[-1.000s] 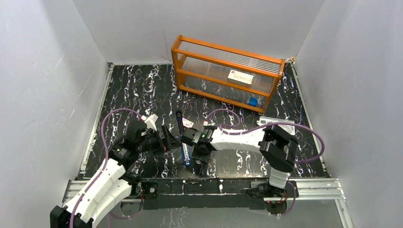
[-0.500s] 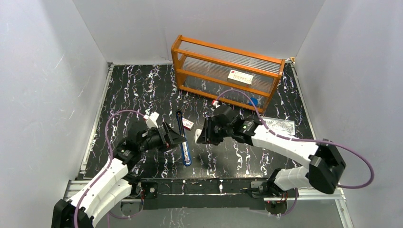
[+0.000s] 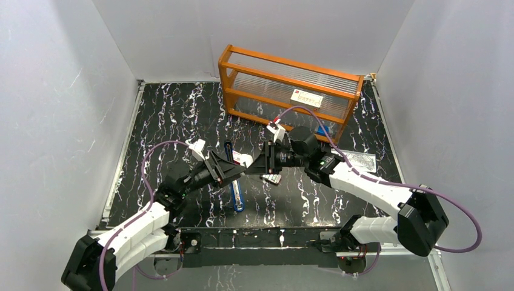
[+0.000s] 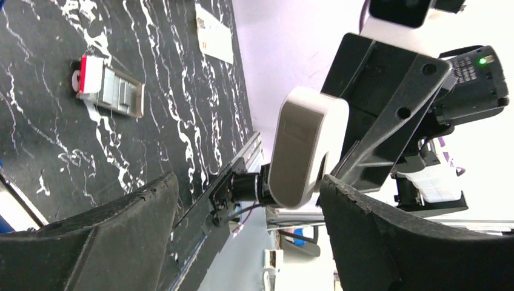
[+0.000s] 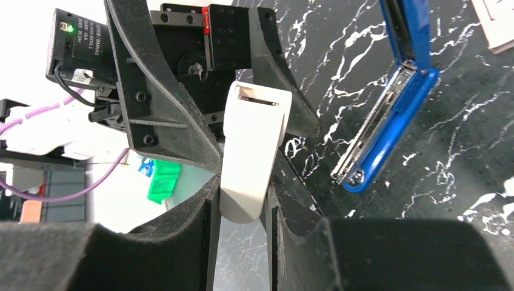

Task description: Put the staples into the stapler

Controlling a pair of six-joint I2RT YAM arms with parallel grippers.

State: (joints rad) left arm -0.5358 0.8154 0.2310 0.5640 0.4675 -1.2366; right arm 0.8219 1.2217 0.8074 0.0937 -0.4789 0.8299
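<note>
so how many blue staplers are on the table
1: the blue stapler lies open on the table, near the front, slightly left of centre; covered patches could hide another.

TEXT CHECK | you get nothing legible here | white label (image 3: 307,97) on orange rack (image 3: 225,79): red mark plus print, too small | sheet (image 3: 356,159) on desk (image 3: 176,115): print blurred | black module (image 5: 82,45): white lettering, too small to read

staples (image 3: 273,178) right of stapler (image 3: 238,197), rack (image 3: 285,85) behind
</note>
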